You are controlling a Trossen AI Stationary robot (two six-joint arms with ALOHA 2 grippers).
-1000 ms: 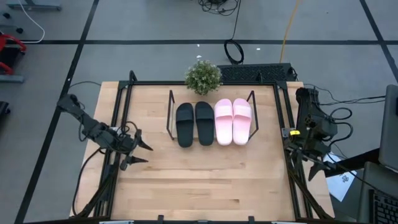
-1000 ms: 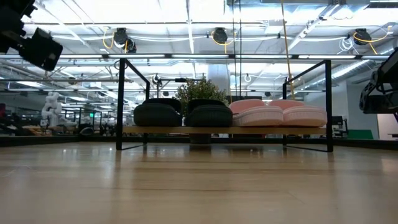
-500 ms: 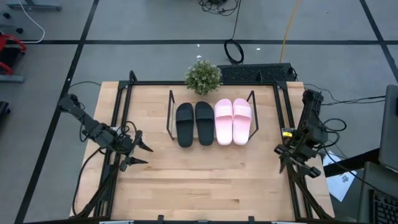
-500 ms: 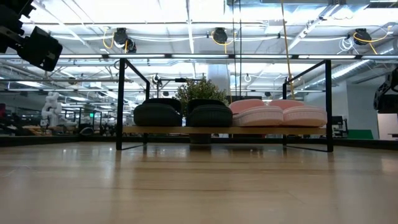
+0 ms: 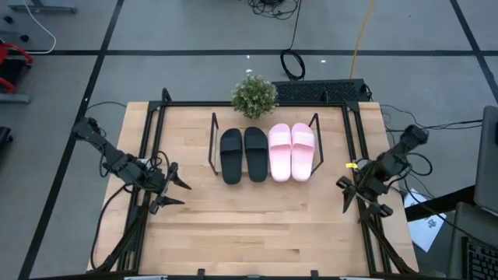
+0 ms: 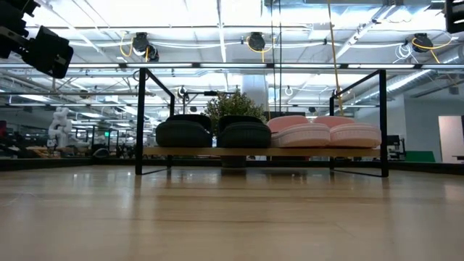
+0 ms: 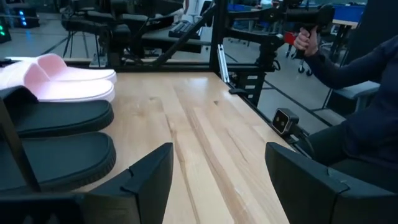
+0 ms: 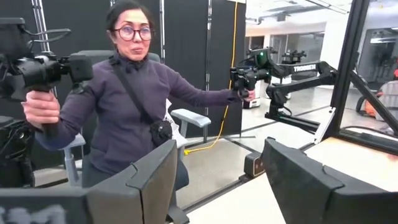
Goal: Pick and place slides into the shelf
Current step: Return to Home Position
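Note:
Two matte black slides (image 5: 243, 155) and two pale pink slides (image 5: 291, 151) stand side by side on the wood board of the shelf (image 5: 212, 145), soles down, between its black wire side frames. The low view shows the black slides (image 6: 214, 133) and pink slides (image 6: 324, 133) in a row on the shelf board (image 6: 261, 152). My left gripper (image 5: 187, 194) is open, off the shelf's left side; its wrist view shows the black slides (image 7: 59, 134) and pink slides (image 7: 59, 79) beyond the gripper (image 7: 217, 186). My right gripper (image 5: 344, 196) is open by the table's right rail.
A small potted plant (image 5: 254, 96) stands behind the shelf at the table's far edge. Black rails (image 5: 354, 155) run along the table's sides. Bare wood (image 5: 257, 225) lies between the shelf and the near edge. A person (image 8: 134, 106) holding control handles sits at the table's near edge.
My right arm has swung: its gripper has moved from beyond the right rail toward the table's left, onto the rail's line, and has turned. In the low view that arm has moved almost out of the picture. The slides have stayed where they were.

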